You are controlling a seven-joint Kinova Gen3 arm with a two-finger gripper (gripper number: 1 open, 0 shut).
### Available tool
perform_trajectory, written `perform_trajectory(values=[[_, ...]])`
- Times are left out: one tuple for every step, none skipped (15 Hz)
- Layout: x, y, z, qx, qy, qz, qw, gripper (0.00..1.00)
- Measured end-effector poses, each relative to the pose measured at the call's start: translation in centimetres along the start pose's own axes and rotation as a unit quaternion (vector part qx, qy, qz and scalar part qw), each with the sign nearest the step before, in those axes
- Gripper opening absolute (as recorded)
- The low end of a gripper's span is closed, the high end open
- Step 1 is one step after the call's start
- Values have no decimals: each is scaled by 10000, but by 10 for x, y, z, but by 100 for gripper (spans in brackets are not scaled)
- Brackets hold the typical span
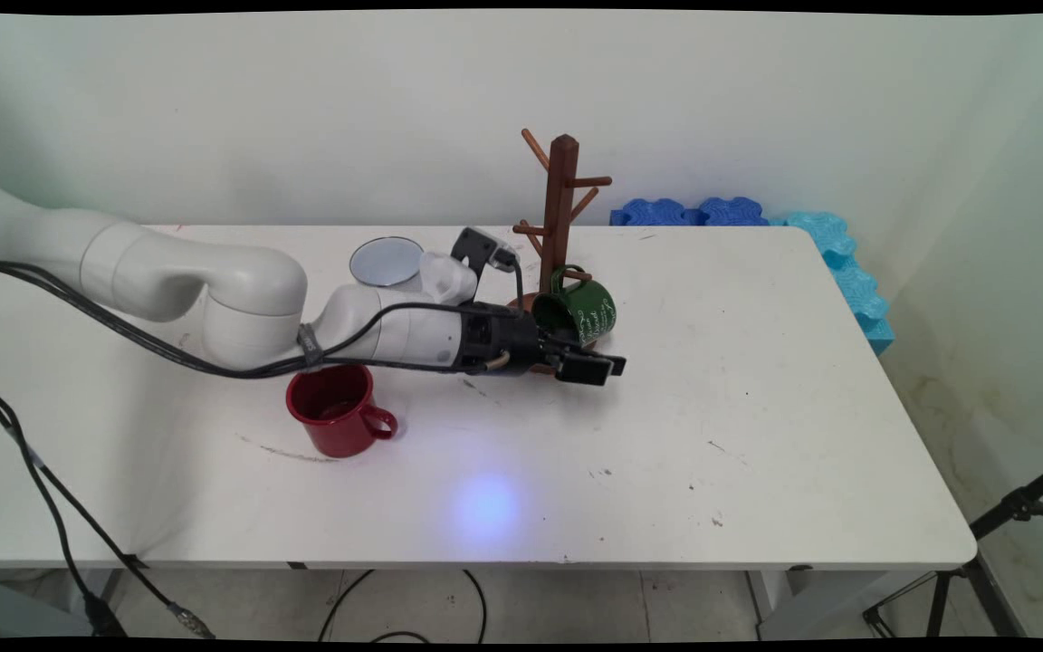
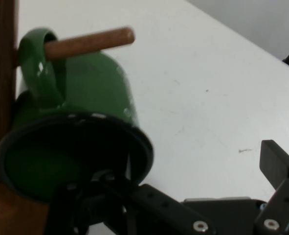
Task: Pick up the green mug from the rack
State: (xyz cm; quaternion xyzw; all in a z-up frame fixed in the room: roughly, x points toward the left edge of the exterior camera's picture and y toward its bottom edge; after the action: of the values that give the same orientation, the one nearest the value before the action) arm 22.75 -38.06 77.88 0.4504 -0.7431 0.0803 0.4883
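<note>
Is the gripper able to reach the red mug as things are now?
Probably yes: the red mug stands upright in the open beside the arm, nothing over it. The gripper sits open by the green mug.

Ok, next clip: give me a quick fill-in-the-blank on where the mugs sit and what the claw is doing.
1. The green mug hangs by its handle from a peg of the wooden ____.
2. The mug standing on the table in front of the arm is ____ in colour.
3. The claw holds ____.
4. The white mug stands ____ the arm, nearer the wall.

Missing words: mug tree; red; nothing; behind
</note>
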Motion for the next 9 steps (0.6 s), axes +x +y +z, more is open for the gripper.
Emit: perform_trajectory(values=[[-2, -1, 1, 40, -19, 18, 10000, 100], [-5, -3, 2, 93, -39, 37, 9999, 100], [-7, -6, 4, 155, -57, 48, 9999, 100], [-9, -8, 7, 211, -60, 58, 9997, 100], [-10, -10, 9, 258, -56, 63, 9996, 100], [-10, -13, 13, 299, -42, 68, 9995, 100], [-10, -14, 16, 327, -22, 73, 9994, 100], [-10, -16, 19, 349, -2, 74, 9994, 100], [-9, -16, 23, 362, 23, 77, 9993, 100]])
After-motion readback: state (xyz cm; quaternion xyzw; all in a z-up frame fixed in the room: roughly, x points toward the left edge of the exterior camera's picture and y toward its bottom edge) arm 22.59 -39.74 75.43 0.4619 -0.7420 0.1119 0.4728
